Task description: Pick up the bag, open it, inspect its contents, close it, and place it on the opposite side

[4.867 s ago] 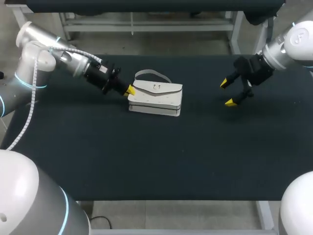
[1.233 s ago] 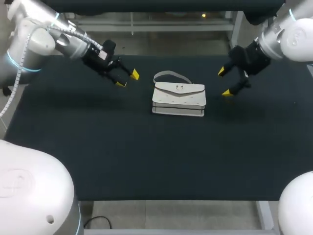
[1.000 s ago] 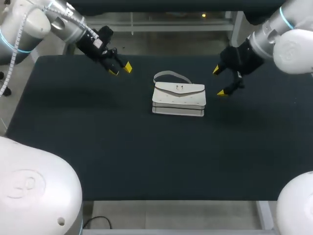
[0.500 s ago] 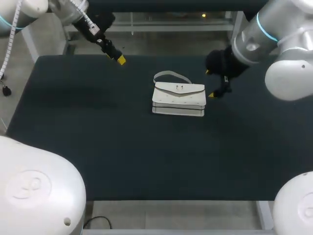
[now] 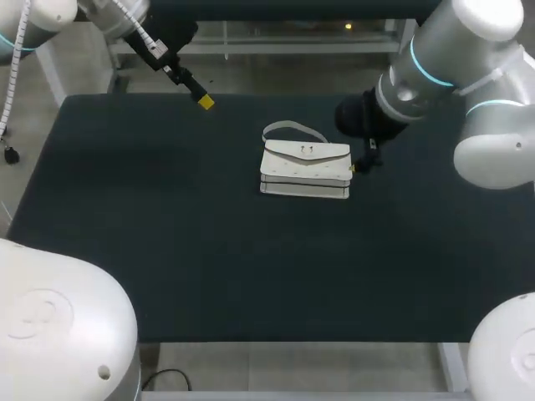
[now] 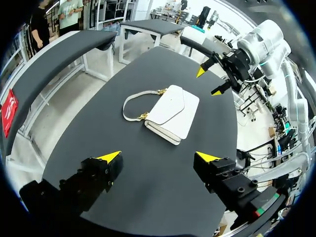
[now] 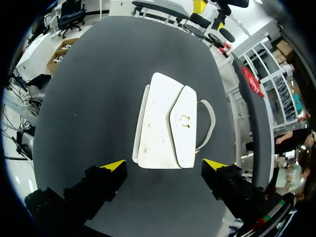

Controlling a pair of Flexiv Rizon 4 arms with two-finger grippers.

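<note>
A white handbag [image 5: 306,167] lies flat and closed near the middle of the black table [image 5: 167,251], its strap [image 5: 288,127] looped toward the far edge. My right gripper [image 5: 358,164] is open just above the bag's right end, largely hidden by its own wrist. In the right wrist view the bag [image 7: 165,128] lies just ahead of the open right gripper [image 7: 165,164], touching neither finger. My left gripper [image 5: 201,98] is open over the far left edge, well away from the bag. In the left wrist view the bag [image 6: 170,112] is far ahead of the gripper [image 6: 158,158].
The table carries nothing but the bag. My right arm's bulky elbow [image 5: 468,67] hangs over the table's far right. Black cloth stretches bare to the near edge [image 5: 292,338] and both sides.
My left gripper has lifted and drawn back toward the far left corner. My right gripper has moved left to the bag's right end. The bag has moved to the right.
</note>
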